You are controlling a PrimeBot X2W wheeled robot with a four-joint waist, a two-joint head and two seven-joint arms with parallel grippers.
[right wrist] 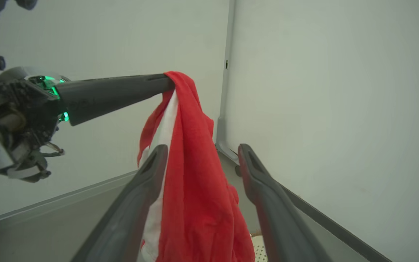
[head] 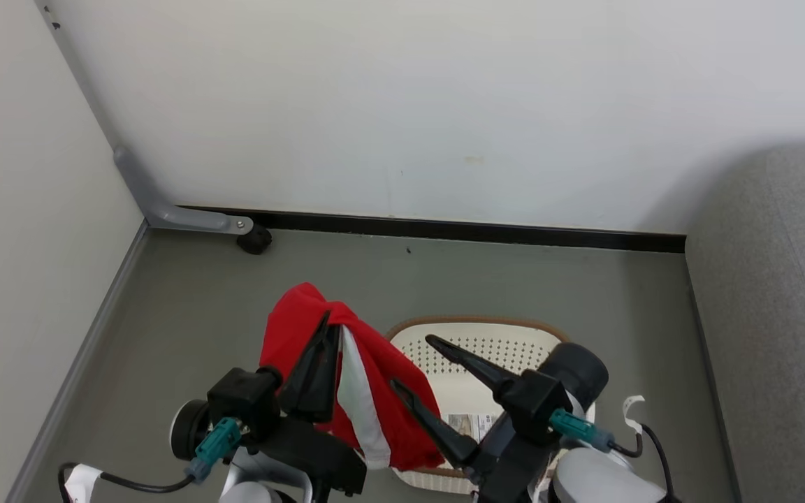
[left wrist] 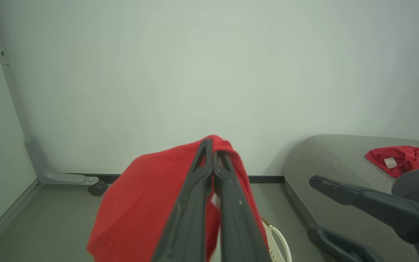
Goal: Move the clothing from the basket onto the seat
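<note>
A red garment with a white panel, part of the clothing (head: 381,391), hangs from my left gripper (head: 329,327), which is shut on its top fold above the floor, left of the basket (head: 476,324). The left wrist view has the same shut fingers (left wrist: 213,147) pinching the red cloth (left wrist: 140,203). My right gripper (head: 413,363) stands open over the basket, beside the hanging cloth. In the right wrist view the cloth (right wrist: 195,189) hangs across the gap of my right gripper (right wrist: 202,148); whether it touches, I cannot tell. Another red garment (left wrist: 395,160) lies on the grey seat (left wrist: 340,156).
The cream basket stands on the grey floor (head: 186,321) near a white wall with a black skirting (head: 479,230). A grey bracket with a small black wheel (head: 254,241) sits in the left corner. The seat (head: 773,314) runs along the right side.
</note>
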